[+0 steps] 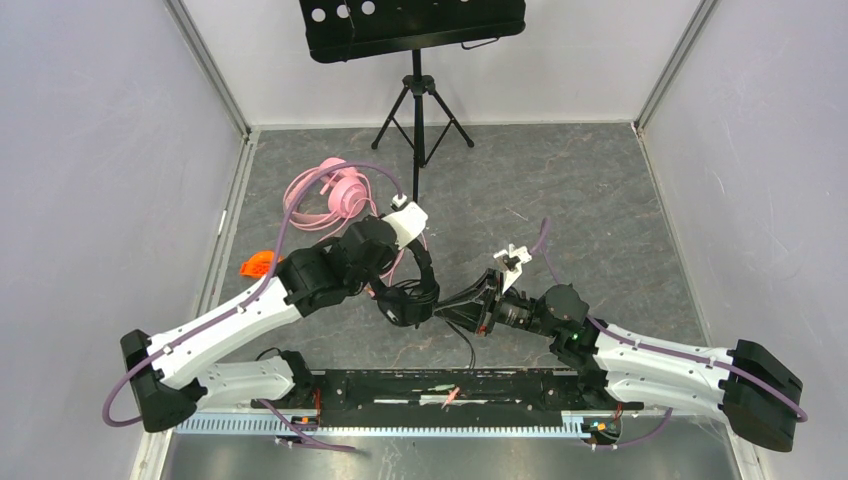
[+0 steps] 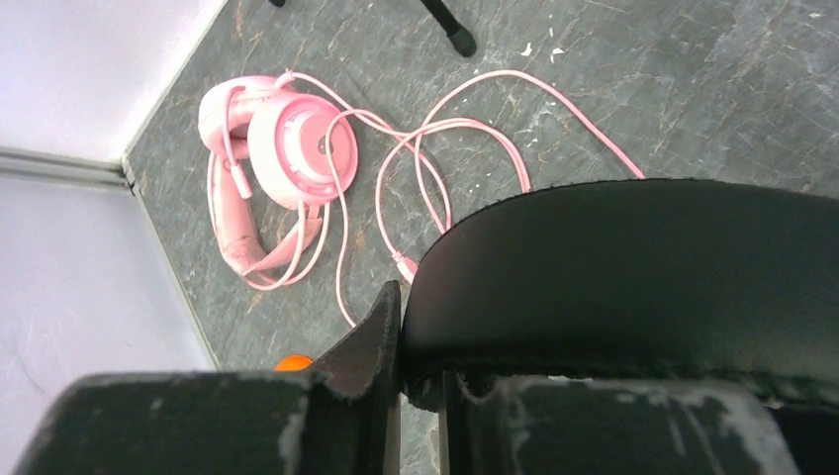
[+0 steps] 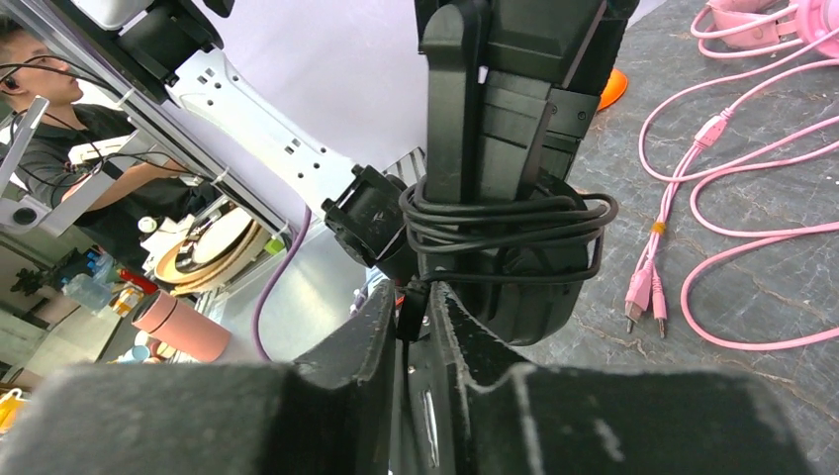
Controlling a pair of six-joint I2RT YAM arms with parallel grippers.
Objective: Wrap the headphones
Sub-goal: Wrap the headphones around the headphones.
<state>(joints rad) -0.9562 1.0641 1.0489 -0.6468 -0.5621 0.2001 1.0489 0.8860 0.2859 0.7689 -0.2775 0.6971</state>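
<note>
Several loops of thin black cable [image 3: 505,223] wound round black headphones [image 1: 410,300], held up near surface [image 1: 600,200] centre by left fingers [image 2: 388,336] clamped on headband [image 2: 643,267], right fingers [image 3: 381,332] near-closed pinching cable tail; next, likely: tuck end, release, then tackle pink headphones [image 2: 297,148] lying unwrapped far-left.

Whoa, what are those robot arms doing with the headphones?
The left fingers are clamped on the black headphones by the padded band. The right fingers pinch the thin black cable, which is already looped several times around the black headphones. The pink headphones lie on the table at the back, with the pink cable loose.
</note>
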